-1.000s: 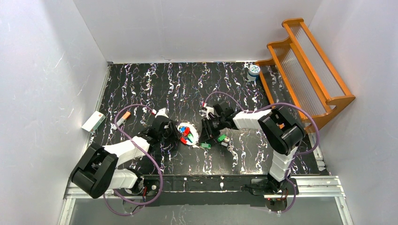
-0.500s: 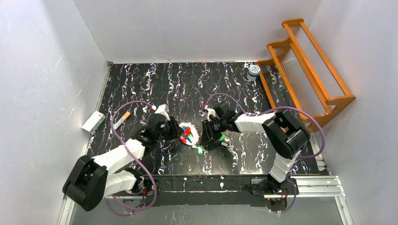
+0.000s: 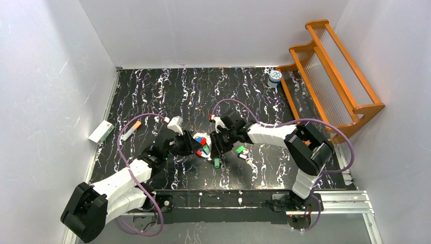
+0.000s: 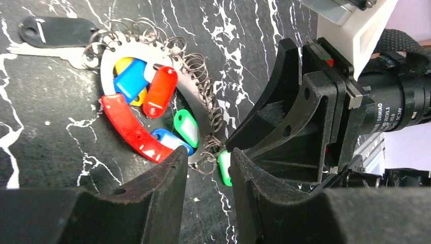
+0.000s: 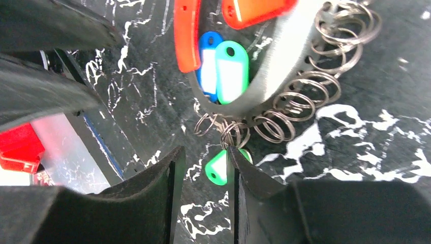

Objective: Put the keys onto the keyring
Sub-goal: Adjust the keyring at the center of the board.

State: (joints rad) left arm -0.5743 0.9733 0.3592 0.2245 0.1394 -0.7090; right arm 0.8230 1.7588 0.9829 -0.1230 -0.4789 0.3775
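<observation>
Black, white-veined surface (image 3: 152,91), white walls (image 3: 51,76).

Left fingers (image 4: 178,168): part open, narrow gap, clamped on nothing. The keyring (image 4: 105,76) rim, edged with small split rings (image 4: 203,109), lies at the gap mouth.

Right fingers (image 5: 175,170): also apart, gripping nothing, close against the left pair at the same stretch of rim.

Loose green key (image 3: 216,163): on the surface between both sets of tips, just outside the ring. Cannot tell if it hangs from a split ring.

Inside the ring: red, blue, green and yellow keys (image 4: 160,91). Black-headed key (image 4: 56,31) at the ring's far edge. Second green key (image 3: 239,149) beside the right arm.

Farther out: orange-tipped stick (image 3: 131,129), jar (image 3: 275,77), wooden rack (image 3: 330,76).
</observation>
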